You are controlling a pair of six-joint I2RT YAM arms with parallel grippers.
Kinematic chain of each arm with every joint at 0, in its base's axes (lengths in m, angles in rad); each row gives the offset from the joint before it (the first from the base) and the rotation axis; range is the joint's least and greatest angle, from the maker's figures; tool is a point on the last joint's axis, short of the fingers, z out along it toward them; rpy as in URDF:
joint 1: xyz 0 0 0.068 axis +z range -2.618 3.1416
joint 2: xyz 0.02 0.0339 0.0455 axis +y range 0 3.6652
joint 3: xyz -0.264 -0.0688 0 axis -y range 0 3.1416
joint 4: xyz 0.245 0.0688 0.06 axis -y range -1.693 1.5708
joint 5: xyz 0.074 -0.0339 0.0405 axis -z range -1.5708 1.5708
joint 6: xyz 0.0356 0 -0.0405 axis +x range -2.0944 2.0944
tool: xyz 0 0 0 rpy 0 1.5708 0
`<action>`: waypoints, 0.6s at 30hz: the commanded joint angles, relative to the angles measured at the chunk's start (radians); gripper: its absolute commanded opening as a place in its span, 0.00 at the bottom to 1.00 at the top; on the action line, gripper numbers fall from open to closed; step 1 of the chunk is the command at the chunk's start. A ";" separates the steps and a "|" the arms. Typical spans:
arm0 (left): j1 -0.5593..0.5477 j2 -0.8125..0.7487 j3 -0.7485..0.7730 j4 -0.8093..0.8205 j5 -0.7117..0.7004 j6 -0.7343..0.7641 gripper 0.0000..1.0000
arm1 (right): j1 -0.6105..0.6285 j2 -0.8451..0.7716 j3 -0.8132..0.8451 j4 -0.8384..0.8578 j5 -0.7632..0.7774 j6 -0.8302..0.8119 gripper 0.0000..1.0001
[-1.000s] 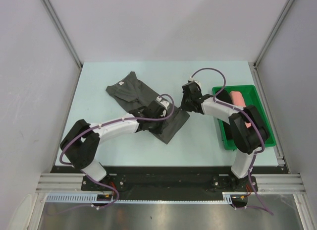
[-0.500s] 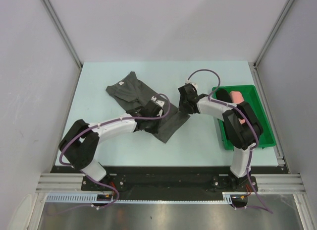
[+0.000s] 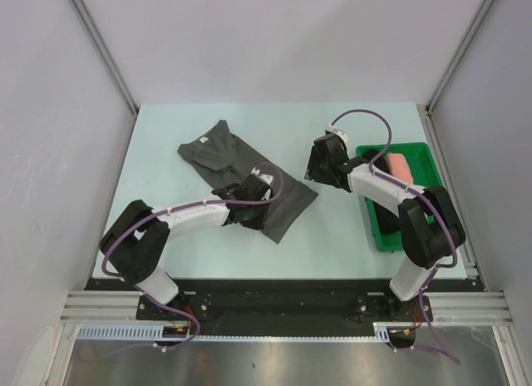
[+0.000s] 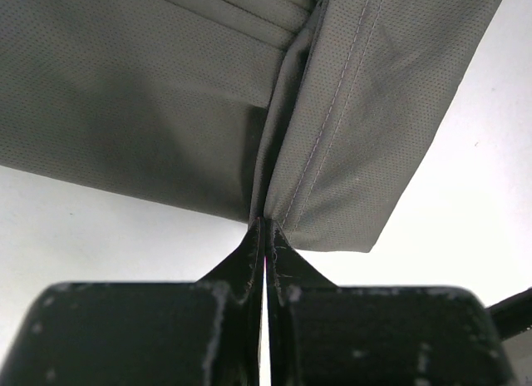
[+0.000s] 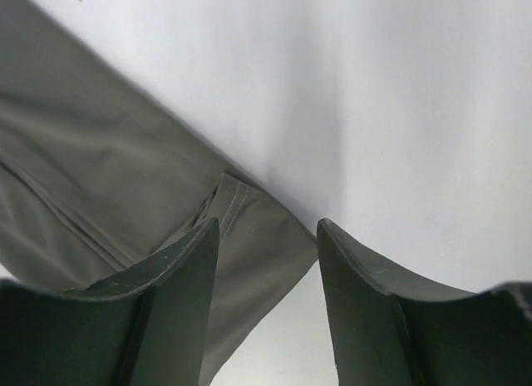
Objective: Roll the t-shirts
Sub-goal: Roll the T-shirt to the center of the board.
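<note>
Dark grey t-shirt (image 3: 218,155) lies on the pale table (image 3: 166,128), folded into a long strip that runs diagonally from the far left toward the centre. Its neck end, with a small white label (image 3: 205,141), points to the far left.

Left gripper (image 4: 264,230): jaws pressed together, pinching a fold of the grey cloth at their tips. In the left wrist view, a hemmed edge with visible stitching rises from the pinch point, and cloth spreads to both sides of it. In the overhead view this arm reaches across the near end of the strip.

Right gripper (image 5: 268,232): jaws spread apart with nothing between them. A hemmed corner of the shirt shows in the gap below the fingers. Contact with the cloth cannot be determined. In the overhead view it sits at the strip's right edge, between the shirt and the tray.

Green tray (image 3: 439,188) stands at the table's right side and holds a salmon-pink roll (image 3: 400,165) at its far end. The right arm partly covers the tray.
</note>
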 commanded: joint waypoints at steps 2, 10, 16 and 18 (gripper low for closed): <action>0.006 0.008 0.020 0.024 0.005 -0.026 0.00 | 0.006 -0.055 -0.045 0.071 -0.051 0.025 0.47; 0.018 -0.024 0.043 -0.008 -0.035 -0.023 0.15 | -0.018 0.015 -0.106 0.141 -0.145 0.055 0.21; 0.017 -0.098 0.097 -0.052 -0.066 0.000 0.45 | -0.051 0.031 -0.142 0.182 -0.186 0.057 0.20; 0.012 -0.111 0.129 -0.049 -0.034 0.002 0.46 | -0.062 0.032 -0.148 0.181 -0.186 0.058 0.20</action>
